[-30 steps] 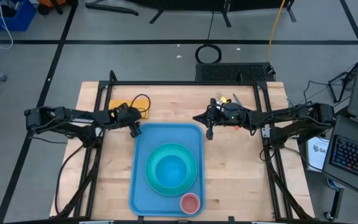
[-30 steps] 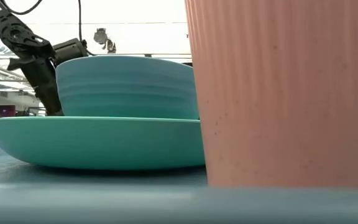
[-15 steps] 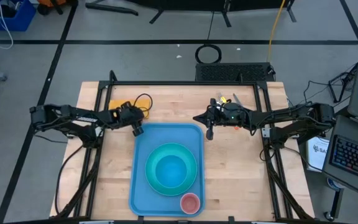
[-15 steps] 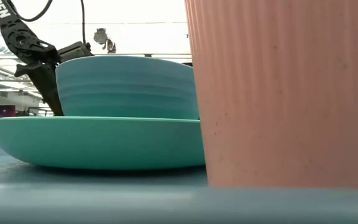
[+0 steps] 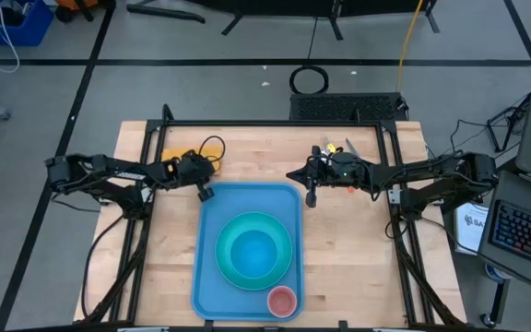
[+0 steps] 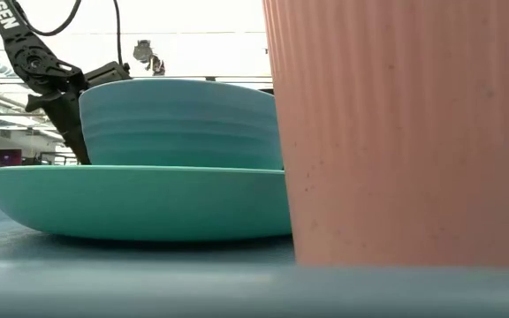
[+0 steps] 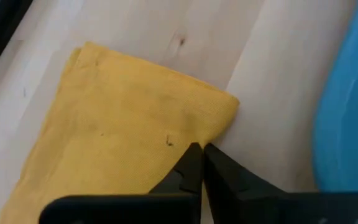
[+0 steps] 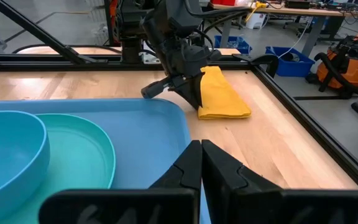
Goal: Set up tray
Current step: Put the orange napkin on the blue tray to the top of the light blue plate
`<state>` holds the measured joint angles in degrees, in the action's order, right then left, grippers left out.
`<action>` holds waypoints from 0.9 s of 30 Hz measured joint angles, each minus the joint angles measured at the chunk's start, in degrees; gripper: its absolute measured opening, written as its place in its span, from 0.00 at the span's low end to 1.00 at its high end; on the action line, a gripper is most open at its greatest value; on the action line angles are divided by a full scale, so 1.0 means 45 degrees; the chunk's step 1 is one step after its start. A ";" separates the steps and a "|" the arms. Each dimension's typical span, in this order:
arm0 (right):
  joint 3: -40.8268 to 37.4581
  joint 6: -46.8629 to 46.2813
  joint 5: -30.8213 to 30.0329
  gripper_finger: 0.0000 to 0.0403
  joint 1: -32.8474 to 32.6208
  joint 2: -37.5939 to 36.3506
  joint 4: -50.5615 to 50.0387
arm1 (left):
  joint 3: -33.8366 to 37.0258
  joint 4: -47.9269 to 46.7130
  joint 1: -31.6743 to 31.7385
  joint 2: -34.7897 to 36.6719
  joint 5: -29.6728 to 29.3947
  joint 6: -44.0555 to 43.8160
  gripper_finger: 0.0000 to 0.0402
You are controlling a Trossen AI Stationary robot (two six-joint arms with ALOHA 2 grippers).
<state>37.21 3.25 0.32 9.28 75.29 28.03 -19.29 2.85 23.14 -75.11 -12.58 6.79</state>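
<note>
The light-blue tray (image 5: 206, 277) lies in the middle of the table. It holds a turquoise plate (image 5: 284, 263) with a blue bowl (image 5: 252, 251) on it, and a pink cup (image 5: 282, 300) in its near right corner. A yellow napkin (image 7: 117, 124) lies flat on the wood beside the tray's far left corner. My left gripper (image 7: 201, 148) is shut at the napkin's edge. My right gripper (image 8: 201, 144) is shut and empty, and hovers over the tray's far right corner (image 5: 293, 189). My left gripper has its shut fingertips on the napkin's edge (image 7: 191, 138), close to the corner nearest the tray. The fingers (image 8: 194, 93) slant down onto it from above. One layer or several, I cannot tell. The napkin lies flat on the table.
Black frame rails (image 5: 275, 123) run along the table's far side and down both sides. Small yellow and orange items (image 5: 335, 148) lie at the far right, behind my right arm. Bare wood (image 5: 348, 249) shows to the right of the tray.
My left arm has shifted slightly toward the table's right edge, and its gripper has shut at the napkin's edge. The napkin, tray and dishes have stayed where they were.
</note>
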 joint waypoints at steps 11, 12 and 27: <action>0.0000 0.0000 -0.0005 0.00 0.0000 0.0000 0.0000 | 0.0000 0.0374 -0.0179 0.0092 0.0131 0.0062 0.01; 0.0000 0.0000 -0.0010 0.00 0.0002 0.0000 -0.0005 | 0.0000 0.0390 -0.0212 0.0110 0.0131 0.0066 0.01; 0.0000 0.0101 -0.0037 0.00 0.0003 0.0000 -0.0010 | 0.0000 0.0261 -0.0592 0.2190 0.1927 -0.0253 0.00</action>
<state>37.21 3.70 0.15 9.30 75.29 27.99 -19.29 4.03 20.47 -65.26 -3.91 5.65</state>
